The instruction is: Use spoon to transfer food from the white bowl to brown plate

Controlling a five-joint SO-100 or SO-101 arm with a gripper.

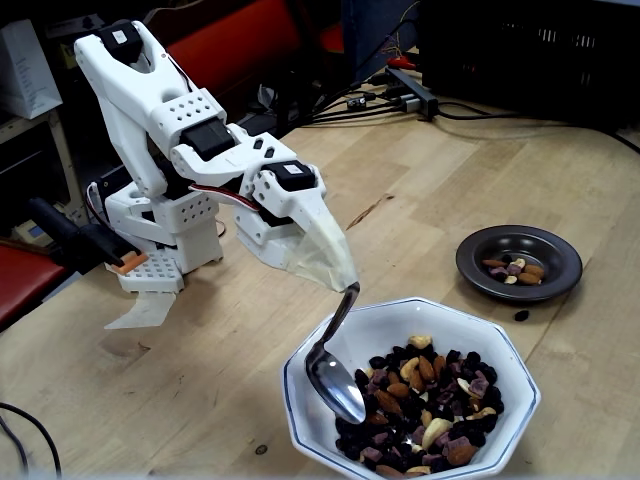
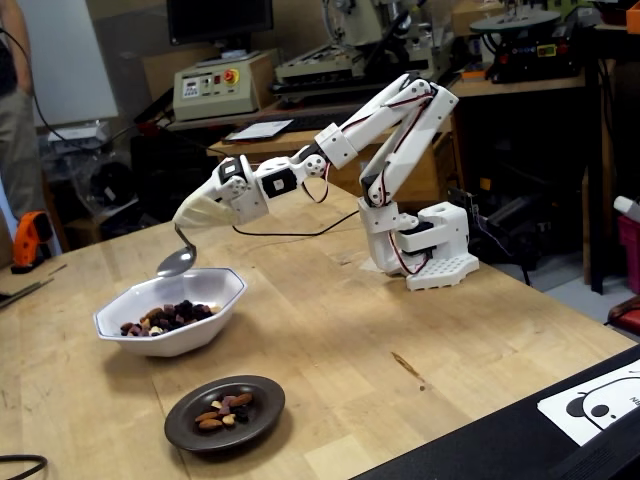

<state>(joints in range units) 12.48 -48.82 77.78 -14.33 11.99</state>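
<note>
Steel spoon is hanging over the white bowl's near rim, handle wedged in my gripper (stiff, slick); loose food is sitting 1 dip away, likely rolling.

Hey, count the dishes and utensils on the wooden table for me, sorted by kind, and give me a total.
White bowls: 1, the white bowl holding most of the food
Brown plates: 1, the brown plate with a few pieces in it
Spoons: 1, the spoon in the gripper, over the bowl
Total: 3
</note>
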